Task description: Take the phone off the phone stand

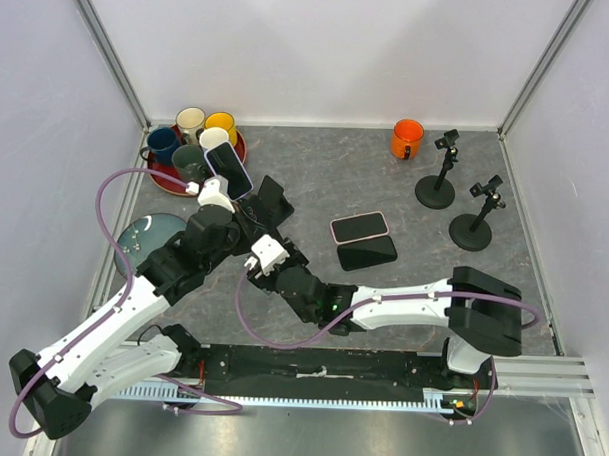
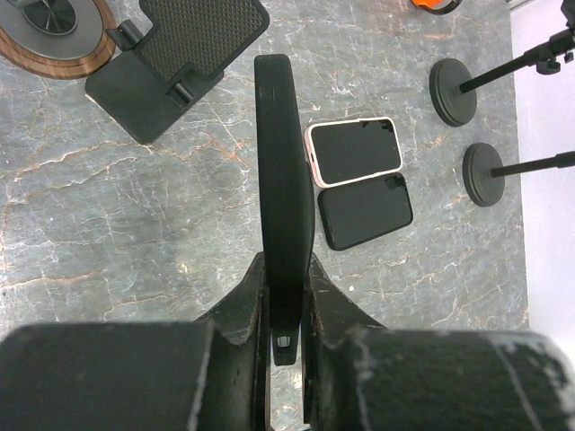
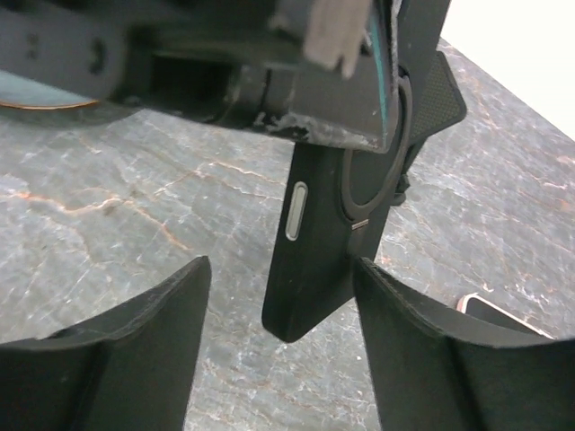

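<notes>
Clamping phone (image 2: 286, 180), left fingers (image 2: 334, 310), grey veined tabletop (image 2: 135, 206), white walls (image 1: 321, 48)

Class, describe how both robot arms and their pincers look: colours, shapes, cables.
The left arm and right arm have white links between black joints, each trailed by a looping purple cable. The left pincer and right pincer have thick matte-black fingers; the left's are scuffed pale at the edges.

Matt black phone (image 2: 286, 180); veined grey stone table (image 2: 108, 224).
</notes>
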